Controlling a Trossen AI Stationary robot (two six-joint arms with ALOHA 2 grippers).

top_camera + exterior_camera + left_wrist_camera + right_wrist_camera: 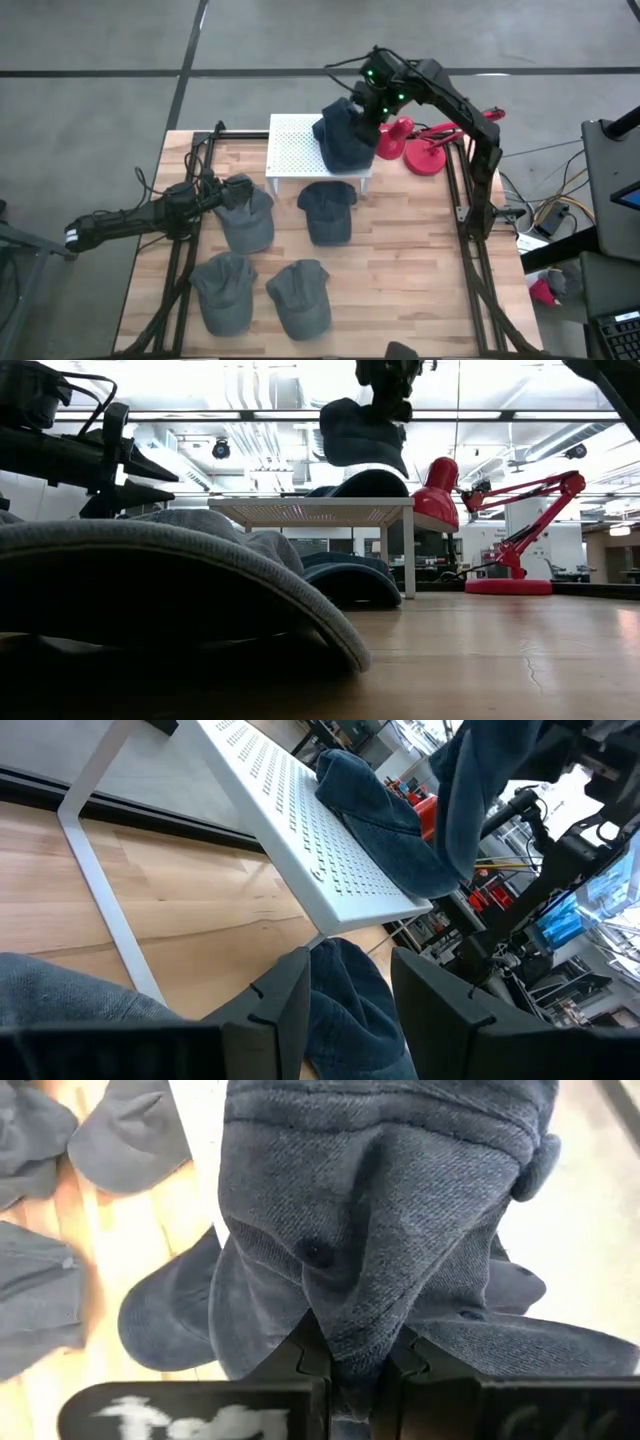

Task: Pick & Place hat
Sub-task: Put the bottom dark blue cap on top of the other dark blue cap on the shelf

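Jaws on the right gripper (360,1365) are clamped on a fold of a dark blue denim cap (380,1210); we see the fabric pinched between both fingers in the right wrist view. That cap (345,135) hangs in the air over the right end of the white perforated shelf (292,148), and in the low view it (362,435) is clear of the shelf top (310,510). Under it we see a second dark cap (385,820) lying on the shelf near its right end.

The shelf stands at the table's far edge, about mid-width. Just right of it, at the far right corner, sits a red desk lamp (425,145).

On the wooden table (410,270) we count four more caps. A dark navy cap (327,210) lies just in front of the shelf. A grey cap (245,212) sits left of it, with the left gripper (215,190) at its edge. Two more grey caps lie near the front edge, one left (222,290), one toward the middle (300,295).

Left gripper (350,990) is low over the table near the left edge, jaws parted, nothing between them.
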